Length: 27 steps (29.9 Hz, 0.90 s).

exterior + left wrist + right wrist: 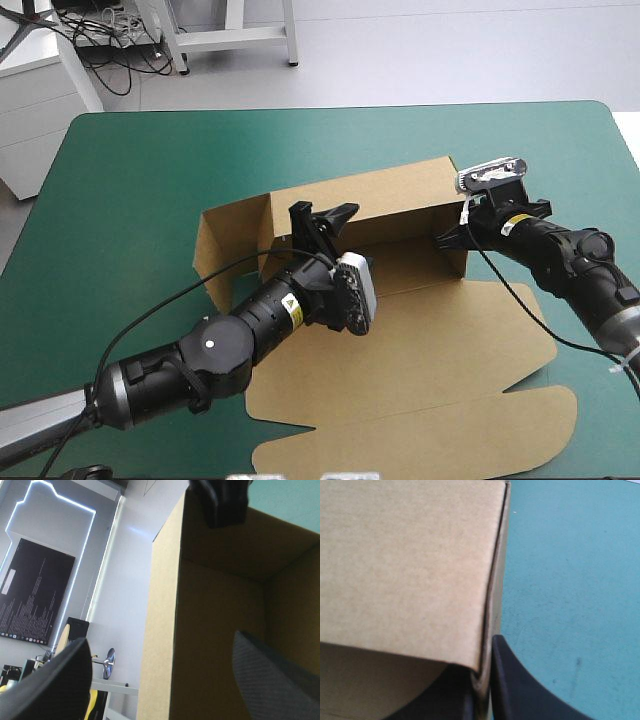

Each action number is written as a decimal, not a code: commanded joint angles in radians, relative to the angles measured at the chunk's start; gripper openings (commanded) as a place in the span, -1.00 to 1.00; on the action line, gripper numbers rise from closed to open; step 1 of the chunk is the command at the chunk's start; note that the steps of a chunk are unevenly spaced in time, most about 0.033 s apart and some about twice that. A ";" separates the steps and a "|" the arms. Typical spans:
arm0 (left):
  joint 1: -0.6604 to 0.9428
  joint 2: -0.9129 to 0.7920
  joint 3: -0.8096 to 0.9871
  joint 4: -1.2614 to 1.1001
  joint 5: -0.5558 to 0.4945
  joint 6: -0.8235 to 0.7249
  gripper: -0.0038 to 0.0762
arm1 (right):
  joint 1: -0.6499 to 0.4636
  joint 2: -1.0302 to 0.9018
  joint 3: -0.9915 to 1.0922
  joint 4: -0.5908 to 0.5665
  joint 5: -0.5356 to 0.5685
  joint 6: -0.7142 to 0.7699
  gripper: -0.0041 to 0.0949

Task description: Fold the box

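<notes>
- The box (430,340) lies near the middle of the table, on the teal-green cover (140,160). It is a cut sheet of brown board, matte, with a fine grainy surface.
- Its far part is raised. A long back wall stands upright, and a short wall stands at each end. At the left end one more flap sticks out to the side.
- The near part lies flat on the cover toward the robot. It is a wide panel, and beyond it is a strip with rounded corners.
- The left gripper (322,215) is at the left end of the raised part, with its black fingers (55,685) well apart. In the left wrist view a level top panel of the board lies between them, and its thin cut edge faces the camera. One finger is on the inner side and one on the outer side. I cannot tell if either finger touches the board.
- The right gripper (452,240) is at the right end wall. In the right wrist view its fingers (520,690) are almost together and pinch this wall. The wall looks doubled there, with a dark seam along the corner.
- The fingers are broad and curved like fins, with a dull, finely dotted surface.
</notes>
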 commanded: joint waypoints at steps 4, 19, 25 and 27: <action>-0.119 -0.037 -0.040 0.047 0.141 0.000 0.27 | -0.003 -0.028 -0.029 -0.077 -0.091 0.104 -0.95; -0.122 -0.019 -0.375 -0.844 0.356 0.740 -0.86 | -0.003 -0.028 -0.029 -0.074 -0.058 0.100 -0.95; 0.046 0.028 -0.637 -1.234 0.646 0.970 -0.86 | -0.003 -0.028 -0.029 -0.074 -0.058 0.100 -0.95; 0.130 0.028 -0.682 -1.317 0.643 0.970 -0.86 | -0.003 -0.028 -0.029 -0.074 -0.058 0.100 -0.95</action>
